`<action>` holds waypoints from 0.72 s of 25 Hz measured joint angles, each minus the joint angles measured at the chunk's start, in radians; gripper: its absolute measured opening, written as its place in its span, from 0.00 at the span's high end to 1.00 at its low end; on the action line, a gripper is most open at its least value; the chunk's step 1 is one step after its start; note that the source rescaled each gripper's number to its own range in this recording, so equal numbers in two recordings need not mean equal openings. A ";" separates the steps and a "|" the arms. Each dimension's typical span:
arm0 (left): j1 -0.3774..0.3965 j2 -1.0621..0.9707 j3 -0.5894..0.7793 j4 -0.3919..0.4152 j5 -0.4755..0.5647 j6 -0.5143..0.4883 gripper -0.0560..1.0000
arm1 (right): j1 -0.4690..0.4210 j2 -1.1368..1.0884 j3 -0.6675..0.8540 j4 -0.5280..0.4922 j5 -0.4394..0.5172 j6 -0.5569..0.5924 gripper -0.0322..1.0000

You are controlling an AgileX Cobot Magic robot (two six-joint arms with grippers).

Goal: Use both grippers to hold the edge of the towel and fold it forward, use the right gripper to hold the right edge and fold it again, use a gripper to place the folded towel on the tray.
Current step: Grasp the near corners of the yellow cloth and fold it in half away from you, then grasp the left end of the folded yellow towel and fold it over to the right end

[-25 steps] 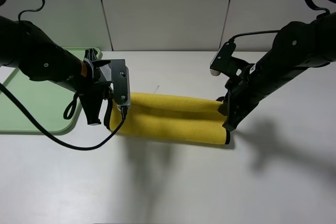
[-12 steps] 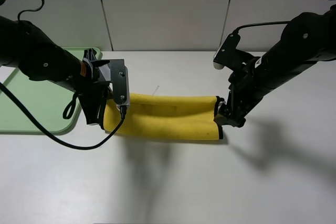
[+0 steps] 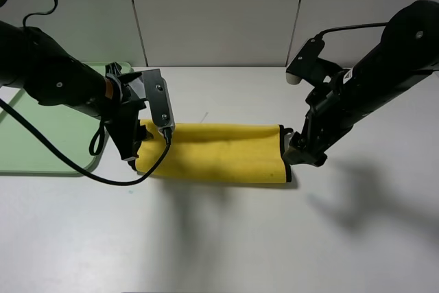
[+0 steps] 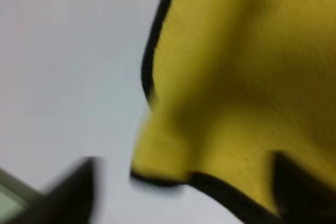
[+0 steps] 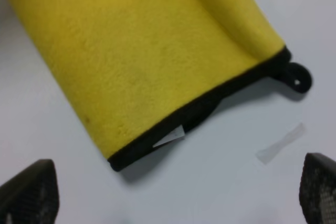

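The yellow towel (image 3: 216, 152) with a black hem lies folded once into a long strip on the white table. My left gripper (image 3: 134, 150) hovers at its left end. In the blurred left wrist view the gripper (image 4: 189, 195) is open, with dark fingertips (image 4: 73, 192) far apart around the towel's corner (image 4: 236, 93). My right gripper (image 3: 303, 152) stands just off the towel's right end. In the right wrist view the gripper (image 5: 173, 195) is open and empty above the towel (image 5: 147, 51). The pale green tray (image 3: 41, 135) sits at the left.
A hanging loop (image 5: 296, 77) sticks out from the towel's right end. A small strip of tape (image 5: 281, 142) lies on the table beside it. A white panelled wall (image 3: 219, 12) stands behind the table.
The towel's raised edge has been laid down, so the towel now lies flat and folded. Both grippers have let go; the right arm has shifted right and up, off the towel.
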 joint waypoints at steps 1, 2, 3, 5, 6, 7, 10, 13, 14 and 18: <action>0.000 0.000 0.000 0.001 -0.013 -0.004 0.16 | 0.000 -0.022 0.000 0.000 0.007 0.007 0.00; 0.000 0.000 0.000 0.001 -0.024 -0.006 0.09 | 0.000 -0.041 0.000 0.000 0.014 0.018 0.00; 0.000 0.000 0.000 0.001 -0.036 -0.007 0.06 | 0.000 -0.065 0.000 0.000 0.020 0.031 0.00; 0.000 0.000 0.000 0.001 -0.036 -0.008 0.02 | 0.000 -0.124 0.000 0.000 0.053 0.074 0.00; 0.000 0.000 0.000 0.001 -0.036 -0.010 0.02 | 0.000 -0.151 0.000 0.000 0.073 0.102 0.00; 0.000 0.000 0.000 0.001 -0.036 -0.010 0.01 | 0.000 -0.187 0.000 0.000 0.093 0.132 0.00; 0.000 0.000 0.000 0.001 -0.036 -0.010 0.00 | 0.000 -0.306 0.000 0.000 0.178 0.212 0.00; 0.000 0.000 0.000 0.001 -0.036 -0.011 0.00 | 0.000 -0.451 0.000 0.000 0.271 0.267 0.00; 0.000 0.000 0.000 0.001 -0.036 -0.011 0.00 | 0.000 -0.508 0.000 0.000 0.294 0.284 0.00; 0.000 0.000 0.000 0.001 -0.036 -0.014 0.00 | 0.000 -0.741 0.000 0.000 0.380 0.347 0.00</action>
